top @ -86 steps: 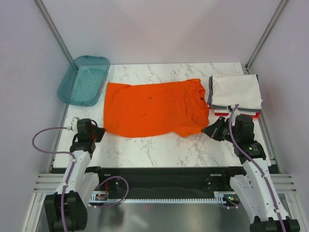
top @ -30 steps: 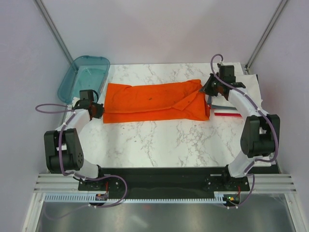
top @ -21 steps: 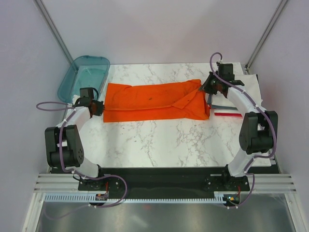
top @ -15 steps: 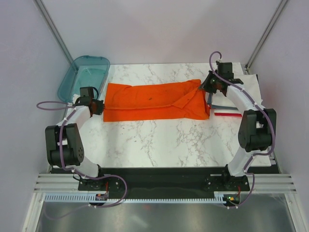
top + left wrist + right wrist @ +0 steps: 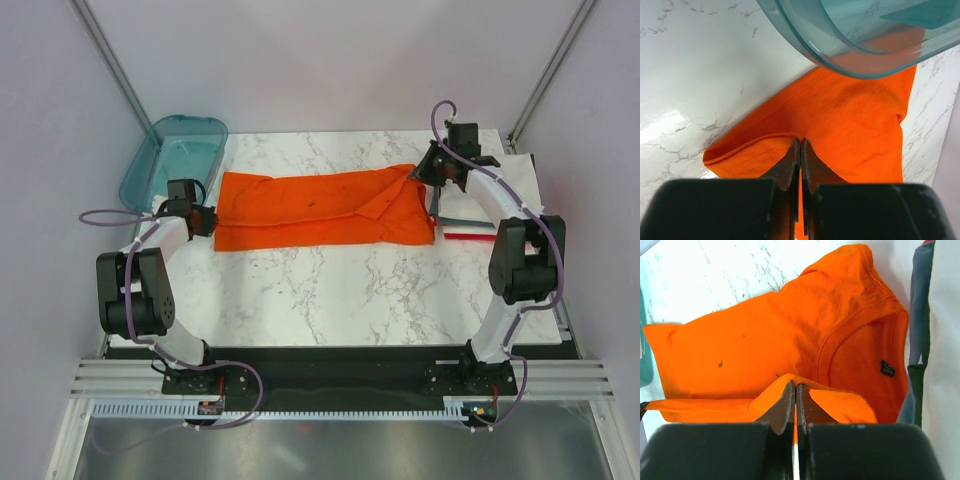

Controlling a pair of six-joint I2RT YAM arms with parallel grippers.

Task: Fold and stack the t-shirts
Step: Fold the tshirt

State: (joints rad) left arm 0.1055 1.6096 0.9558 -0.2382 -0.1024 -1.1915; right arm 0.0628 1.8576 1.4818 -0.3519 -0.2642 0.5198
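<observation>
Overhead, the bright orange cloth t-shirt (image 5: 310, 205) lies folded lengthwise on the far part of the white marble table (image 5: 350, 290), between the teal translucent plastic tray (image 5: 140, 185) at left and the stack of folded white, grey and red shirts (image 5: 528, 175) at right. The left wrist view shows the left gripper (image 5: 800, 150) with jaws clamped together on the shirt's folded edge. In the right wrist view, the right gripper (image 5: 794, 390) likewise pinches a raised orange fold near the neckline.

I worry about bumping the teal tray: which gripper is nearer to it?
Left. The left gripper pinches the orange t-shirt at its edge, right beside the teal tray. The right gripper holds the opposite end.
</observation>
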